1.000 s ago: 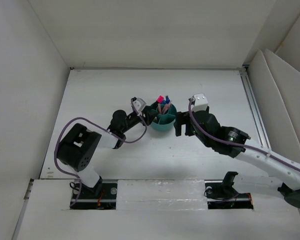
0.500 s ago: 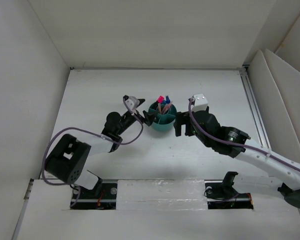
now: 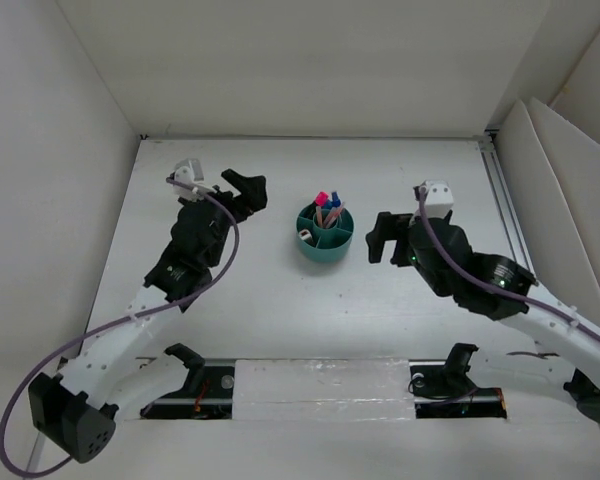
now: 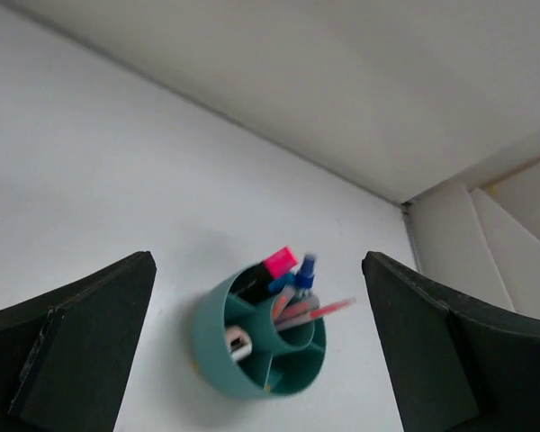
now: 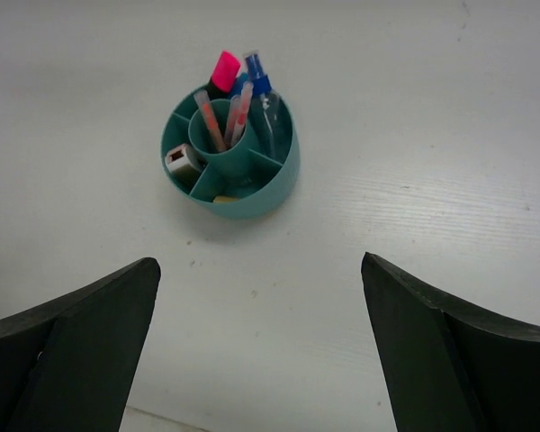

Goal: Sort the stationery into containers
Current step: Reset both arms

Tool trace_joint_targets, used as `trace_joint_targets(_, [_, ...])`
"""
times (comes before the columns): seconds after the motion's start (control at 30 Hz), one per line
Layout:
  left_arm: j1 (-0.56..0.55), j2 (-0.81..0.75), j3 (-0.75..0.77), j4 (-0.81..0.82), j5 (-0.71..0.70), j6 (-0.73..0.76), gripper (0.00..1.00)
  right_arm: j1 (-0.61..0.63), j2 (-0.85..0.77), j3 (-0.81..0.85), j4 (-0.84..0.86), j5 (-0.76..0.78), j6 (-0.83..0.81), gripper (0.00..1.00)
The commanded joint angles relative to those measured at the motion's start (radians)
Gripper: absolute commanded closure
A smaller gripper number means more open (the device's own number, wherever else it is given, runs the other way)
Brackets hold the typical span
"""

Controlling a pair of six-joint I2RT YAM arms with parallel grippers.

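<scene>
Left gripper [image 3: 252,192]: jaws wide apart, empty, well left of the organizer.
Organizer [image 3: 312,252]: teal, upright on the table [image 3: 430,170] between both grippers; pens [image 5: 227,119] in the centre cup, pink-capped marker [image 5: 223,70] and blue-topped bottle [image 5: 265,106] in far compartments.
Right gripper [image 3: 375,238]: jaws wide apart, empty, near its right side.

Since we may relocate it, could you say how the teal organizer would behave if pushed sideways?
The teal organizer looks wide and low, so it probably slides rather than tips. Its upright pens stand loose and may shift.
</scene>
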Motion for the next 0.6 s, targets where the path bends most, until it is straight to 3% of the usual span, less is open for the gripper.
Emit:
trace_joint_targets(0.0, [0.001, -0.068, 0.038, -0.504, -0.107, -0.248, 0.0, 0.008, -0.066, 0.059, -0.111, 0.104, 0.06, 0.0])
trace_joint_targets(0.27, [0.001, -0.18, 0.17, -0.895, -0.079, -0.293, 0.0, 0.008, -0.236, 0.06, -0.226, 0.111, 0.15, 0.0])
trace_joint_targets(0.57, [0.001, -0.488, 0.104, -0.948, -0.19, -0.227, 0.0, 0.008, -0.448, 0.03, -0.272, 0.1, 0.16, 0.0])
